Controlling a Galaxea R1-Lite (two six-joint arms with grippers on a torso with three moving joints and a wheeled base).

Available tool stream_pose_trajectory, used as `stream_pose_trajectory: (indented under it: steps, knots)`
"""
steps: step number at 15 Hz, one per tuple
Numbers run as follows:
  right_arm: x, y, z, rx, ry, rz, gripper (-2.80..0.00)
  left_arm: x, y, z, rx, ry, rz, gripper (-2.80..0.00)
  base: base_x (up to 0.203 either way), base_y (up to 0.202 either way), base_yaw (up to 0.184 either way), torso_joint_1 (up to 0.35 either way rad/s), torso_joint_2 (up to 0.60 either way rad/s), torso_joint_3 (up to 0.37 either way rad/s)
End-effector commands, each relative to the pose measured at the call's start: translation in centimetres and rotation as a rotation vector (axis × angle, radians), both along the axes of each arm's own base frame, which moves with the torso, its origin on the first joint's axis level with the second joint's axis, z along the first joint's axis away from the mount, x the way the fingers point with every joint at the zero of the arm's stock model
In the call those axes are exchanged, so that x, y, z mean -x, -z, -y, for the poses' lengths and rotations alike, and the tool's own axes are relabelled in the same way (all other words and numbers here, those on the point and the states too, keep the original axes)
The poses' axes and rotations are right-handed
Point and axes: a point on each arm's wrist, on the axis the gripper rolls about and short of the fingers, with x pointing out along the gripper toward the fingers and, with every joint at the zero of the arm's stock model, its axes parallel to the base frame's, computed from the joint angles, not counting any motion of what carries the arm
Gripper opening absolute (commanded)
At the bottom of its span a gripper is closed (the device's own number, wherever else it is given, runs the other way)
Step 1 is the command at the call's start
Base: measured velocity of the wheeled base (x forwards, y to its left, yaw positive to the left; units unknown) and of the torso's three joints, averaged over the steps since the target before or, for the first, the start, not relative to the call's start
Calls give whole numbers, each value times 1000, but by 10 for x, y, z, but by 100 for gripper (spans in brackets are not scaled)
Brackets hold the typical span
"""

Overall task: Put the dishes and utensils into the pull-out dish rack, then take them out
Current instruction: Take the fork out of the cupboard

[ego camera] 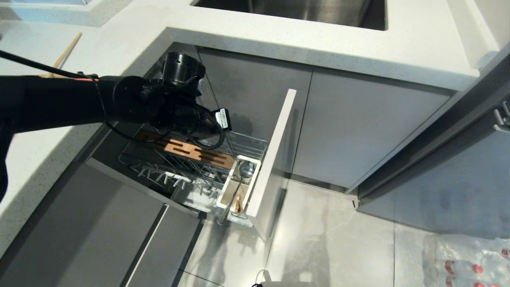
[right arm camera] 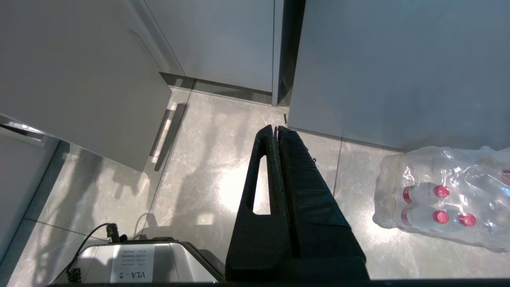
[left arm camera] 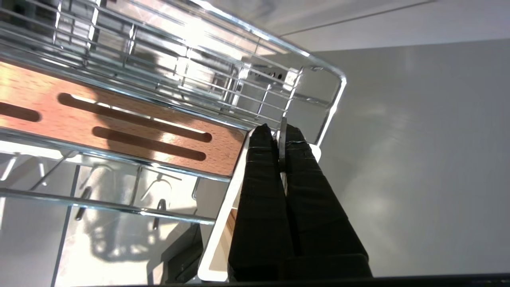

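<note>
The pull-out dish rack (ego camera: pixel 275 151) stands slid out, with its chrome basket (left arm camera: pixel 334 91), wooden slotted insert (ego camera: pixel 187 150) and white cutlery holder (ego camera: pixel 225 191). My left arm (ego camera: pixel 159 103) reaches over the basket. The left gripper (left arm camera: pixel 279 133) is above the holder's far end, shut on a thin grey utensil. The spoon's bowl (ego camera: pixel 246 170) shows in the holder. Brown chopstick ends (ego camera: pixel 238 206) show at the holder's near end. The dishes are out of view. My right gripper (right arm camera: pixel 276 128) hangs shut and empty over the floor.
A white counter (ego camera: pixel 358 48) with a steel sink (ego camera: pixel 299 10) runs above grey cabinet doors (ego camera: pixel 358 127). A light wooden stick (ego camera: pixel 65 52) lies on the counter at far left. A shrink-wrapped pack of bottles (right arm camera: pixel 438 199) sits on the tiled floor at right.
</note>
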Motion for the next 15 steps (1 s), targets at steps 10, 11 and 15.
stream_pose_trajectory:
  steps: [10,11,15]
  knots:
    - [0,0,0,-1,0,-1,-280,21,-27,-8,28,1,60,-280,0,0,0,0,0,0]
    - [0,0,0,-1,0,-1,-280,24,-30,-9,30,-3,69,-280,0,0,0,0,0,0]
    - [0,0,0,-1,0,1,-280,36,-45,-15,39,-17,107,-280,0,0,0,0,0,0]
